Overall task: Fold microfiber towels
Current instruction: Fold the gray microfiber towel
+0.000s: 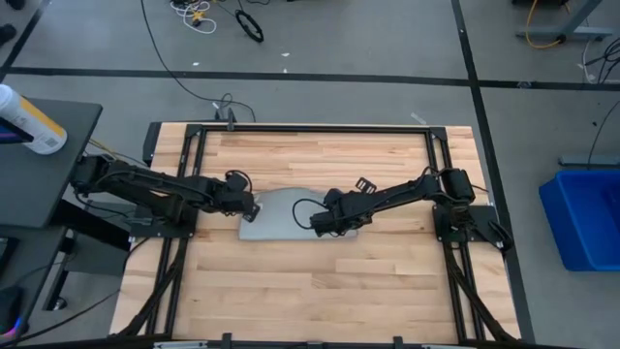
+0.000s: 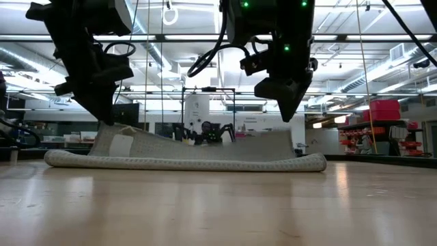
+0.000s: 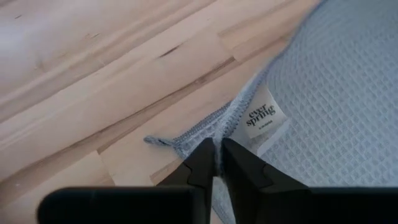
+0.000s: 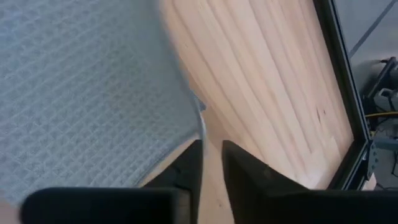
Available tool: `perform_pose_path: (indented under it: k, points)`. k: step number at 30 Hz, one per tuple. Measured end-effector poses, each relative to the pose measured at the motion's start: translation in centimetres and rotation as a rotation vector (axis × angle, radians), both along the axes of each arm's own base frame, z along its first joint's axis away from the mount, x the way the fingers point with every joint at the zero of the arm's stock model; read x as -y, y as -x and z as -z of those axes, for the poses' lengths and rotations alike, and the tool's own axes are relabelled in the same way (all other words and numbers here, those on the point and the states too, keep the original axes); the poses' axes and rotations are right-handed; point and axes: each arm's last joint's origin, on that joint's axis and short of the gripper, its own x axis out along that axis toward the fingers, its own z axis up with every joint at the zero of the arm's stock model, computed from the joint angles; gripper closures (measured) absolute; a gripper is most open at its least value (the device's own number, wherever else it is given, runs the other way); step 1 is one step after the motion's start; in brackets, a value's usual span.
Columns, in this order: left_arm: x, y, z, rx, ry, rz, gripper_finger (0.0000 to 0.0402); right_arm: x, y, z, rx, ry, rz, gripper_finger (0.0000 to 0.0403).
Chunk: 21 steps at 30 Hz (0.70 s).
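The pale grey-blue towel (image 1: 286,218) lies at the table's middle, its lower layer flat on the wood (image 2: 184,162) and an upper layer raised between the two grippers (image 2: 205,145). My left gripper (image 1: 254,206) is shut on its left side, by the white tag (image 3: 264,118). My right gripper (image 1: 318,225) is at the towel's right side, fingers slightly open at its edge (image 4: 200,124). Both grippers point down at the towel in the low view, the left (image 2: 108,121) and the right (image 2: 282,117). My left gripper pinches the towel's hemmed edge (image 3: 219,140) between its two fingers, close to the corner with the tag. The fingers come from above, slanting down. The held edge is lifted off the table; the rest lies on the wood. My right gripper has the towel's edge (image 4: 201,134) against its one finger (image 4: 189,165), with a narrow gap showing beside it. The fingers come from above, slanting down. The edge there is raised above the table, and the cloth slopes away from it.
Black frame rails (image 1: 194,184) run along the table's left, right and far sides. A bright blue bin (image 1: 586,218) stands on the floor off the table's right. A white bottle (image 1: 29,121) lies on a side stand at the left. Bare wood (image 1: 310,291) lies toward the near edge.
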Motion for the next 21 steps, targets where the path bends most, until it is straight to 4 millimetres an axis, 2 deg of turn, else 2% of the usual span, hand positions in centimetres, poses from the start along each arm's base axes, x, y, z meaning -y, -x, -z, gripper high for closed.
perform_pose_path:
  k: [8,11,15,21]
  points:
    - [-0.08,0.02,-0.04,0.003,-0.028,-0.014,0.0283,0.02,0.07,-0.03,0.019,0.008,0.039,0.0241]
    - [-0.11,0.03,-0.04,0.003,-0.036,-0.016,0.0253,0.02,0.09,-0.03,0.017,0.008,0.040,0.0219]
    - [-0.11,0.09,-0.03,-0.001,-0.035,-0.021,0.0222,0.02,0.12,-0.05,0.014,0.009,0.040,0.0214]
    - [-0.13,0.30,0.03,-0.018,-0.034,-0.035,0.0210,0.02,0.12,-0.05,0.014,0.009,0.040,0.0242]
